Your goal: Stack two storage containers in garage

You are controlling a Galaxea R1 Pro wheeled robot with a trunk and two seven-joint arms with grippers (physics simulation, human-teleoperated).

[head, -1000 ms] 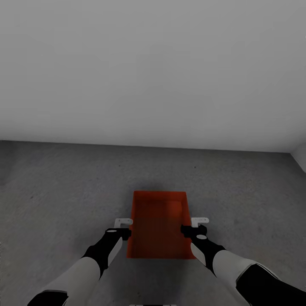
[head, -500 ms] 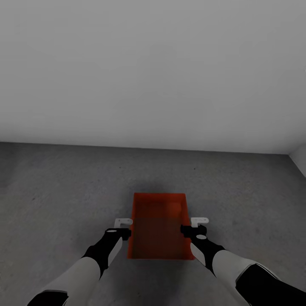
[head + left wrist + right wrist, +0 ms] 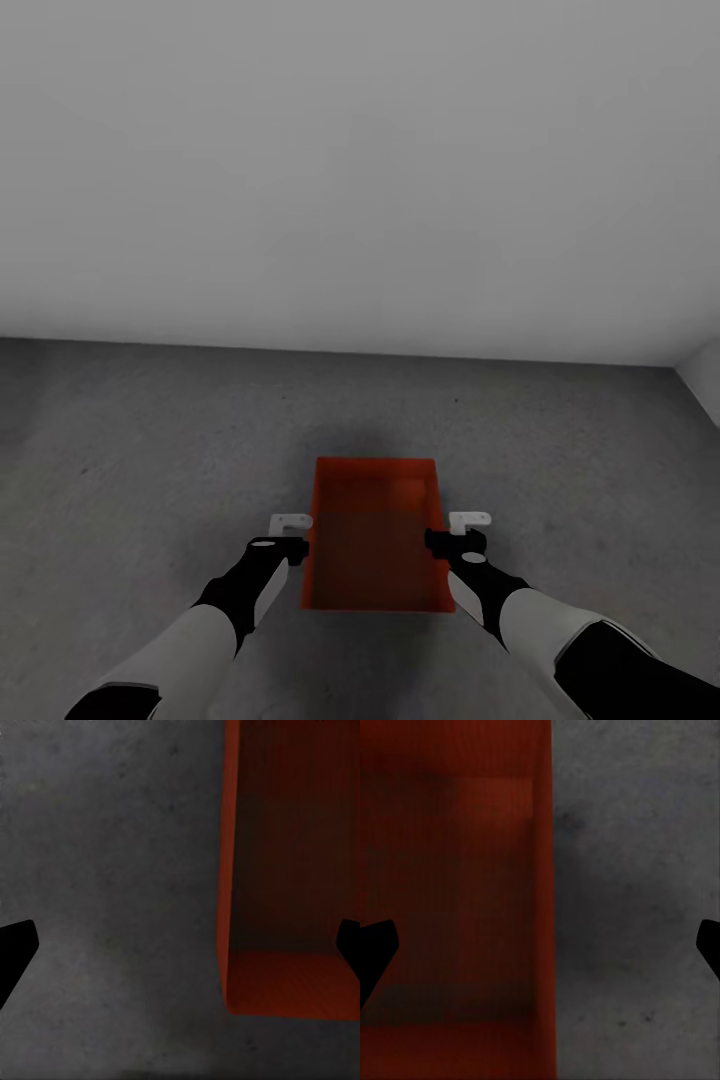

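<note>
A: What is the left arm doing?

B: It is reaching forward from seven o'clock in the head view, white forearm and black wrist angled inward; the left gripper [image 3: 291,536] is sitting at the left long wall of the storage container [image 3: 373,545]; its fingers [image 3: 16,949] are spread wide, one over the floor [image 3: 150,450], the other over the box's inside, the wall running between them untouched.

A: And the container?

B: It is lying on the grey concrete at six o'clock, open top up, long axis pointing toward the pale wall [image 3: 360,170] at twelve.

A: The right arm?

B: It is mirroring from five o'clock; the right gripper [image 3: 456,533] is straddling the right wall, fingers [image 3: 376,952] likewise parted, gripping nothing.
</note>
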